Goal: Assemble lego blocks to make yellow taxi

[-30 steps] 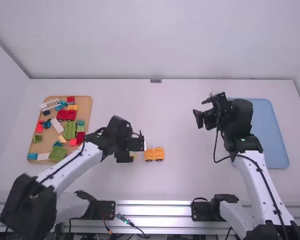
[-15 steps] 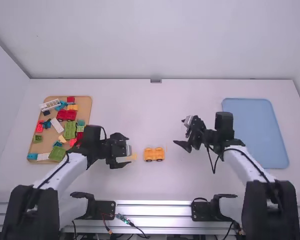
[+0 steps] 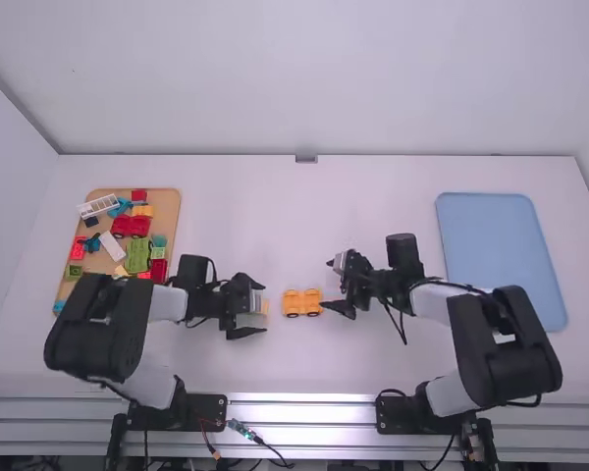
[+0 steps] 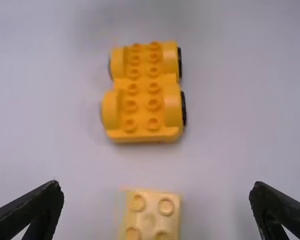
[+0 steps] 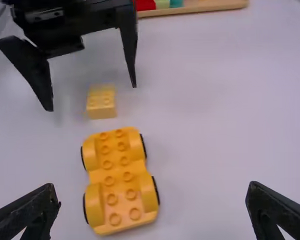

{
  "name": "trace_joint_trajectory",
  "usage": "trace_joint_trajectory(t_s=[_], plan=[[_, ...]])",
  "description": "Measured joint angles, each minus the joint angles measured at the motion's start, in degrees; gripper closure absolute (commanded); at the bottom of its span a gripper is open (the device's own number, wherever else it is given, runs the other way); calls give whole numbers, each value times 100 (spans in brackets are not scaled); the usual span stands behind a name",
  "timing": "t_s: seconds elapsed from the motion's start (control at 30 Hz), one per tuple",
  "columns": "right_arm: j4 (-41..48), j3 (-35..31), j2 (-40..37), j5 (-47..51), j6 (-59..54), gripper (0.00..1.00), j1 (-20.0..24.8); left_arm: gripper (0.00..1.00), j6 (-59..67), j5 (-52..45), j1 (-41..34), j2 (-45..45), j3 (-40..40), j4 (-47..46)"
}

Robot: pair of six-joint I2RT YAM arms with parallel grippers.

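The orange-yellow wheeled base (image 3: 302, 303) stands upright on the table between the grippers, its studs bare. My left gripper (image 3: 263, 309) is open around the pale yellow block, low over the table. On the other side of the base, my right gripper (image 3: 329, 286) stands open, nothing held. In the left wrist view, the yellow block (image 4: 151, 215) lies between the spread fingers of the left gripper (image 4: 156, 187), with the wheeled base (image 4: 143, 95) farther off. In the right wrist view, the base (image 5: 120, 180) sits between and beyond the right gripper's (image 5: 151, 188) fingers, apart from the block (image 5: 101, 102).
At the left, a wooden tray (image 3: 174, 204) holds several red, green, blue, white and yellow blocks. A blue tray (image 3: 501, 255) lies at the right. The metal rail (image 3: 304, 402) runs along the table's front edge.
Both arms have folded back and lowered. The right gripper has moved left toward the wheeled base; the left gripper has come down around the block. The base has not moved.
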State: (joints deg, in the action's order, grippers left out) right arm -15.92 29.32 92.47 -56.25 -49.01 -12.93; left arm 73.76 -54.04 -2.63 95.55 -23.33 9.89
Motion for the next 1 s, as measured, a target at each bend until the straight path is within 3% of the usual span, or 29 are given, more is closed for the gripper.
trace_joint_trajectory(t_s=[0.3,0.33,0.43,0.63,1.0], plan=[[-411,-232,319,354,-267,7,-538,4,129,103,0,601,-328,-76],[-501,-273,380,385,-289,7,-577,6,131,122,0,601,-387,-151],[-715,-367,535,411,-304,7,-619,24,214,142,0,601,-538,-424],[-1088,-396,793,393,-157,6,-555,28,409,138,0,601,-776,-931],[-1088,-308,1191,321,-57,6,-570,51,431,179,0,601,-715,-710]])
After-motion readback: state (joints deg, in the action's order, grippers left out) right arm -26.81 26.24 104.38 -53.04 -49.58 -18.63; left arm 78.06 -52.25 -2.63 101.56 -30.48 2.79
